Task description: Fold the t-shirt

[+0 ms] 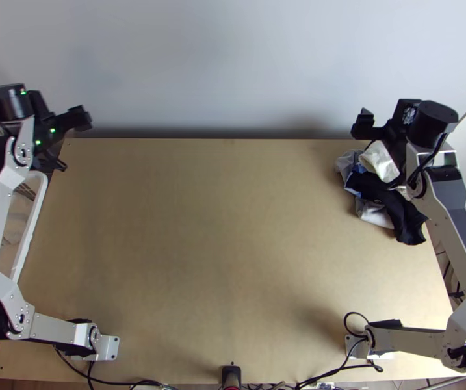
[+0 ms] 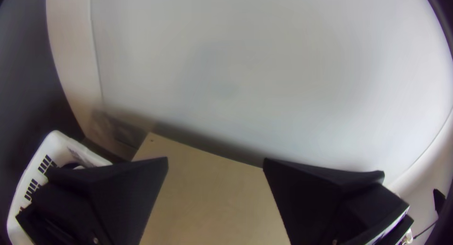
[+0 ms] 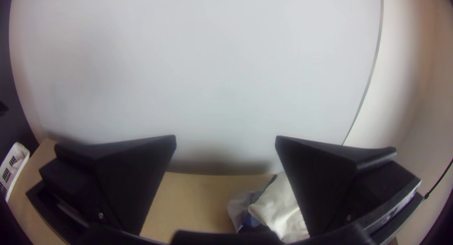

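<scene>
Bunched clothes (image 1: 395,207) at the table's (image 1: 220,234) far right

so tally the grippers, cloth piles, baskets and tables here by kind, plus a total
grippers: 2 (left gripper, right gripper)
cloth piles: 1 (bunched pile, garments in it too tangled to count)
baskets: 1 (white basket)
tables: 1 (wooden table)
total: 5

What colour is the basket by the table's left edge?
The basket is white with dark slots; best seen in the left wrist view.
</scene>
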Robot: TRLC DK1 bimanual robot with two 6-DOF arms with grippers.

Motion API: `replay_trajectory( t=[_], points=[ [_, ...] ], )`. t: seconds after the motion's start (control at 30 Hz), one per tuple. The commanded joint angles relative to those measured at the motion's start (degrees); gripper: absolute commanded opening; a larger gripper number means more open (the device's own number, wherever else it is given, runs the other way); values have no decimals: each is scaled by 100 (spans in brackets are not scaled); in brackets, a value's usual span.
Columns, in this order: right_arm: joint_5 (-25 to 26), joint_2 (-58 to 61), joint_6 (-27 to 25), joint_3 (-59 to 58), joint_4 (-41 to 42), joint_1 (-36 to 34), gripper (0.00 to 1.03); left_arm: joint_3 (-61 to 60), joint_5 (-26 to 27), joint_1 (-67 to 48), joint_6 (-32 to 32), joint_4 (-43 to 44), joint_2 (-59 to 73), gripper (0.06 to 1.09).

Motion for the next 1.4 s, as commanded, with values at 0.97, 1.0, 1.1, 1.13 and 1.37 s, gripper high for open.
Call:
replay_trajectory(
  t=[0.97, 1.0, 1.1, 1.13, 1.37],
  points=[
    [19, -1259, -341, -1893, 230, -21, 98, -676, 121, 4320, 498, 1414, 2744, 104],
    [19, -1286, -359, -1911, 274, -39, 98, -623, 121, 4347, 498, 1414, 2850, 104],
    [19, -1312, -377, -1920, 283, -48, 98, -500, 113, 4443, 515, 1449, 3131, 104],
    [19, -1330, -394, -1929, 283, -48, 98, -465, 113, 4470, 559, 1484, 3228, 104],
    [10, -1479, -465, -2052, 283, -48, 98, -184, 113, 4733, 761, 1616, 3544, 104]
  ],
)
